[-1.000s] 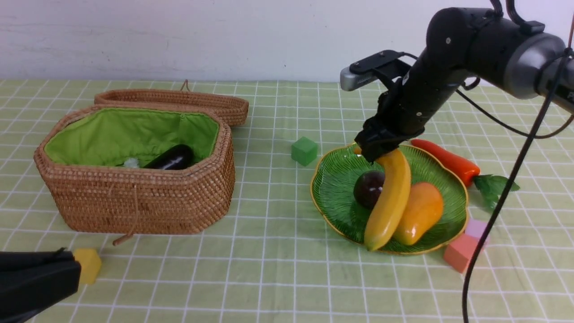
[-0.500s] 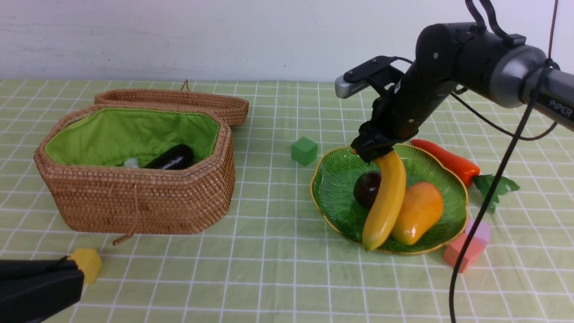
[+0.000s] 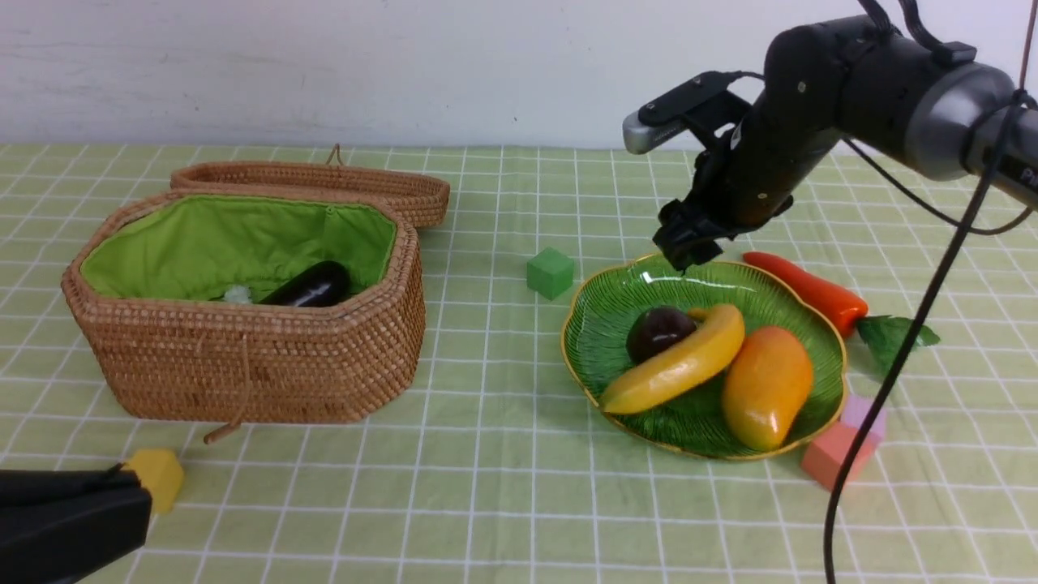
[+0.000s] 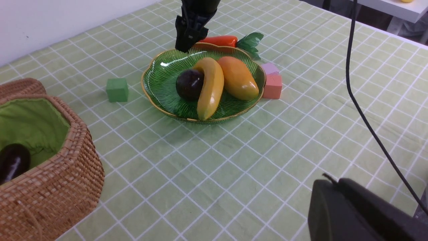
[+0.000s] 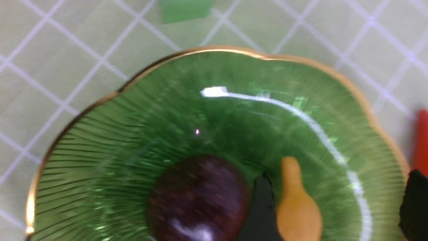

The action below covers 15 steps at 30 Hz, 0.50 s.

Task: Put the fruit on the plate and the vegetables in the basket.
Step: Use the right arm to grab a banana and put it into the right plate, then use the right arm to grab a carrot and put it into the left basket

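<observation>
A green-checked tablecloth (image 3: 486, 503) covers the table, with a plain white wall (image 3: 324, 65) behind. One basket (image 3: 243, 357) stands toward the left edge, holding one eggplant (image 3: 312, 285). One plate (image 3: 604, 324) toward the right edge carries three fruits: banana (image 3: 677, 361), mango (image 3: 766, 385) and purple fruit (image 3: 655, 331). One red pepper lies behind it. Four blocks sit about. My right gripper (image 3: 685, 247) hangs spread and empty above the plate's far rim; my left gripper (image 3: 65, 519) is pressed together.
</observation>
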Tool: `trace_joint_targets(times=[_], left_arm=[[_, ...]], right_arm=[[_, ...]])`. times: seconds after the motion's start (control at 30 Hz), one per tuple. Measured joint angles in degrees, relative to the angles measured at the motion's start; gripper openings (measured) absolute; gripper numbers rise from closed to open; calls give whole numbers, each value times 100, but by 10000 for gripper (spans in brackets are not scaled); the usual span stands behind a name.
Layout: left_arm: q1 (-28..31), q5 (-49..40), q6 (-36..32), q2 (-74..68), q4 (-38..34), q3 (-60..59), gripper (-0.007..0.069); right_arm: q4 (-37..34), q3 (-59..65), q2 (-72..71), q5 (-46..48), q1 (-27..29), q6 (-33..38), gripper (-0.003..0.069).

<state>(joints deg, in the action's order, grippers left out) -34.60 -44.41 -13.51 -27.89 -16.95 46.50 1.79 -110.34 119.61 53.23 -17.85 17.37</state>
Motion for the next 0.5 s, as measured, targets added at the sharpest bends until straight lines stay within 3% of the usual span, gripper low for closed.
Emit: trace_joint_targets(times=[0.2, 0.37, 0.5], left_arm=[[0, 0, 0, 0, -13, 0, 8], [0, 0, 0, 0, -15, 0, 11], [0, 143, 0, 0, -147, 0, 14]], right_arm=[[842, 0, -467, 241, 0, -763, 444], [1112, 0, -823, 897, 66, -1007, 274], [1122, 0, -964, 1492, 515, -980, 97]])
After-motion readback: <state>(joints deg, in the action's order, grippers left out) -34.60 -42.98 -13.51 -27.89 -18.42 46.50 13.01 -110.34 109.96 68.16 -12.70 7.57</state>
